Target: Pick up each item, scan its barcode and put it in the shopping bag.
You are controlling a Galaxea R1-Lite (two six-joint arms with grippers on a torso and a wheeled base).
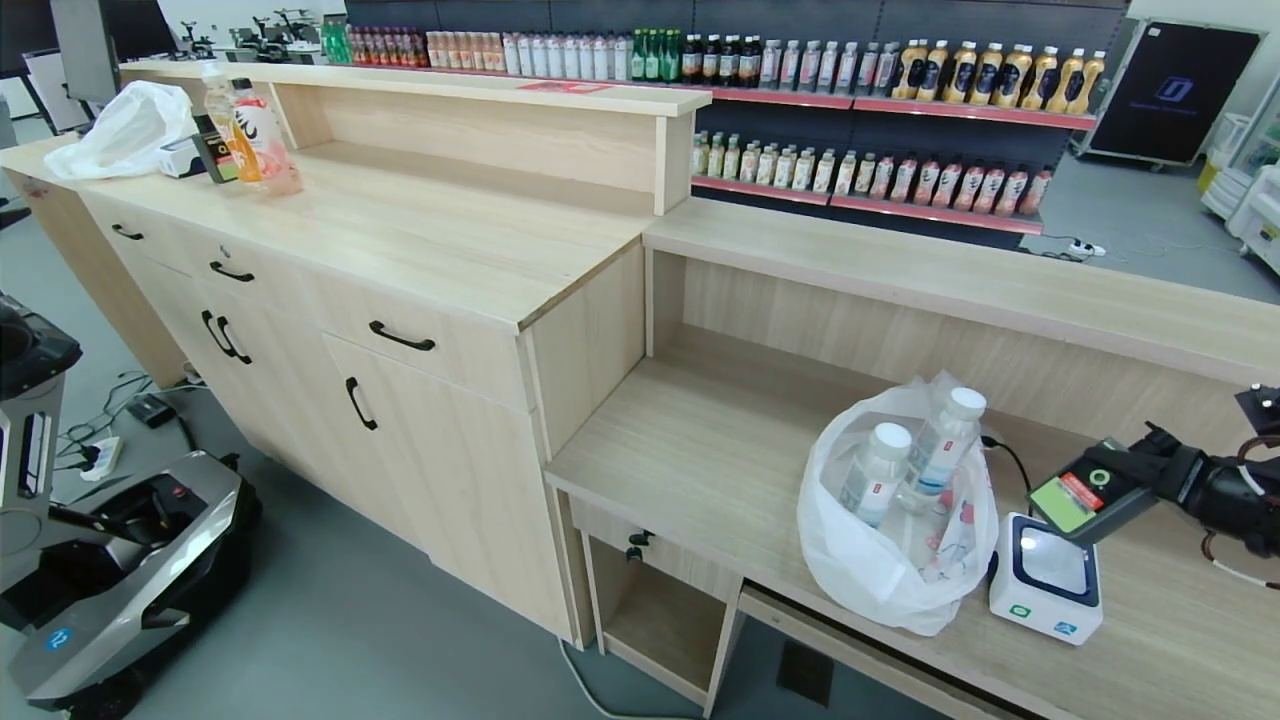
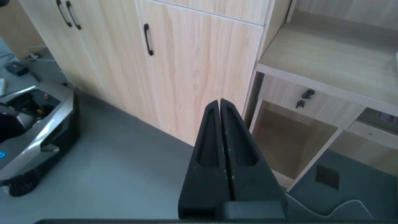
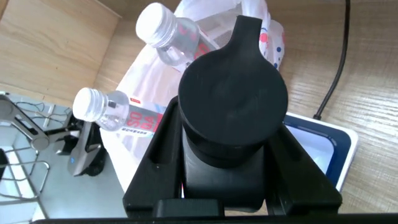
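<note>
Right gripper (image 1: 1135,480) clamped on a black container (image 1: 1088,497) just above the scanner (image 1: 1047,577), shopping bag (image 1: 880,570) holding two bottles (image 1: 875,470) just beside the scanner, left gripper (image 2: 219,109) pressed together, well apart from the scanner.

— Where do we see the shopping bag (image 1: 880,560)?
— On the low counter (image 1: 700,440) at our two o'clock, two bottles (image 1: 875,475) in it, the scanner (image 1: 1047,580) just beside at its three o'clock.
— And over the scanner?
— The item (image 1: 1085,495) in our right gripper (image 1: 1135,475).

The shopping bag (image 1: 880,570) wall hides both bottles' (image 1: 878,470) lower bodies. Beside the bag, black item (image 3: 233,102) is held above scanner (image 3: 323,142).
</note>
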